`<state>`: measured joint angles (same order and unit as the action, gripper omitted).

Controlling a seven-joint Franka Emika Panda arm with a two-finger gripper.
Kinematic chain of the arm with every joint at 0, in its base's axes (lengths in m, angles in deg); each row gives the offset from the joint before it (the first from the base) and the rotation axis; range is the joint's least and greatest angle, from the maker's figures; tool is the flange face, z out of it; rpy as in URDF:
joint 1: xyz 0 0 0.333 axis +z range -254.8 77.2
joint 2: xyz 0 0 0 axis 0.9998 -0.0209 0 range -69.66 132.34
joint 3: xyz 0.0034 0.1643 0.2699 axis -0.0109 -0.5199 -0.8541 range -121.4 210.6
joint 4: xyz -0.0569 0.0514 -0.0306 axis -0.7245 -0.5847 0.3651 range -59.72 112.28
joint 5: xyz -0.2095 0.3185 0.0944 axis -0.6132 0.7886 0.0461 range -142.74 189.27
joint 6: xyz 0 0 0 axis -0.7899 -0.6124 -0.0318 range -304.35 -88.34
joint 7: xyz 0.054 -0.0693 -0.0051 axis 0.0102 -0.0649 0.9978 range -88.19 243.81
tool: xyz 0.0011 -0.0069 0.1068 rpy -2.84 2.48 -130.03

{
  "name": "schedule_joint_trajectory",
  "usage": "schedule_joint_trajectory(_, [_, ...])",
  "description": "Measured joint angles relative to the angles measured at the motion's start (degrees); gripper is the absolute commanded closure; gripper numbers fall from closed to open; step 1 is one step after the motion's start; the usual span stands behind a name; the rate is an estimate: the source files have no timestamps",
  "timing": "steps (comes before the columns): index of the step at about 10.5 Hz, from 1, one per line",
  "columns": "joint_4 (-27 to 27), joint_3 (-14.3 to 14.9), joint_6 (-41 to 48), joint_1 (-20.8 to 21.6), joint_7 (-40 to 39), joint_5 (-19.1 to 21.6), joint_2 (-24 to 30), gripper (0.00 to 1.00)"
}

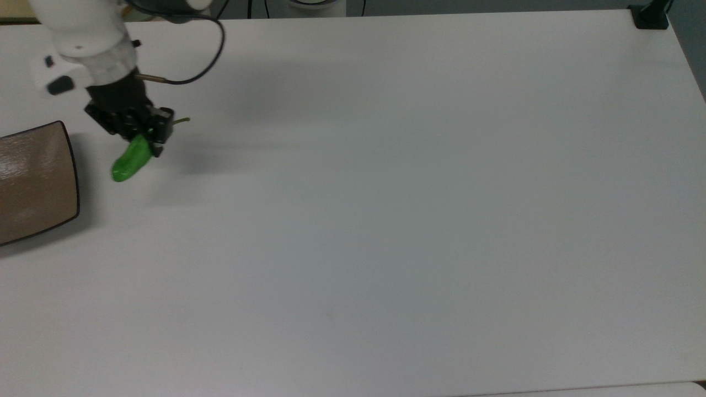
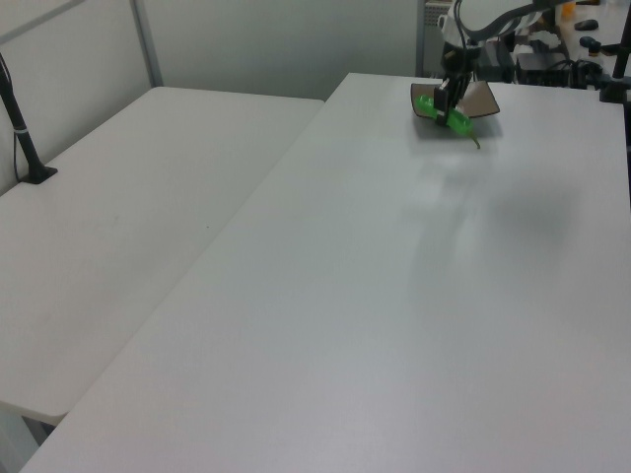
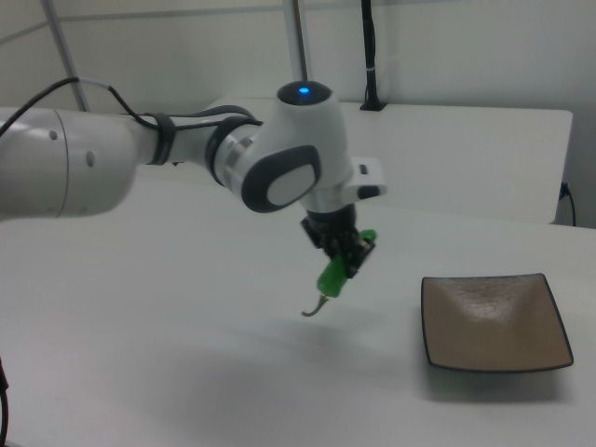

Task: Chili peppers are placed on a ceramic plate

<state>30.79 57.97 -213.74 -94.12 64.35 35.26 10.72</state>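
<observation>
The gripper is carrying the chili pepper clamped between its closed fingers, above the white table and short of the ceramic plate. In the right view the pepper is hanging tilted below the fingers, thin stem pointing down, with a clear gap under it to the tabletop. To do this transfer well, the hand should be holding its height until the whole pepper, stem included, is over the plate's flat middle, then lowering before letting go, since a glossy rounded pepper would likely roll if dropped from height. The plate's dark raised rim is the nearest edge ahead of the hand, and the pepper's green end leads toward it, with the stem trailing. Bare table is lying open all around the hand, with nothing between it and the plate.
</observation>
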Motion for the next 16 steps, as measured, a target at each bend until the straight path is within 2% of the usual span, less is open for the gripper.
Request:
schedule_joint_trajectory(4, [-6.1,0.3,-2.0,-6.4,-0.1,7.3,-3.2,0.93])
schedule_joint_trajectory(5, [-6.7,0.4,-4.5,-7.2,-0.1,8.7,-4.0,0.89])
schedule_joint_trajectory(6, [-6.9,0.8,-7.4,-7.9,-0.1,11.4,-4.9,0.55])
schedule_joint_trajectory(7, [-6.9,1.9,-9.4,-8.2,-0.1,14.9,-5.8,0.01])
schedule_joint_trajectory(9, [-6.9,3.9,-12.9,-9.0,-0.3,20.3,-7.4,0.00])
schedule_joint_trajectory(10, [-6.9,4.0,-13.9,-9.2,-0.4,21.0,-7.9,0.00])
schedule_joint_trajectory(14, [-7.2,4.0,-14.1,-8.6,-0.4,21.2,-8.3,0.00])
schedule_joint_trajectory(15, [-7.4,4.0,-12.3,-8.4,-0.4,21.2,-8.2,0.00])
schedule_joint_trajectory(16, [-7.8,3.9,-7.5,-8.1,-0.4,18.9,-7.8,0.00])
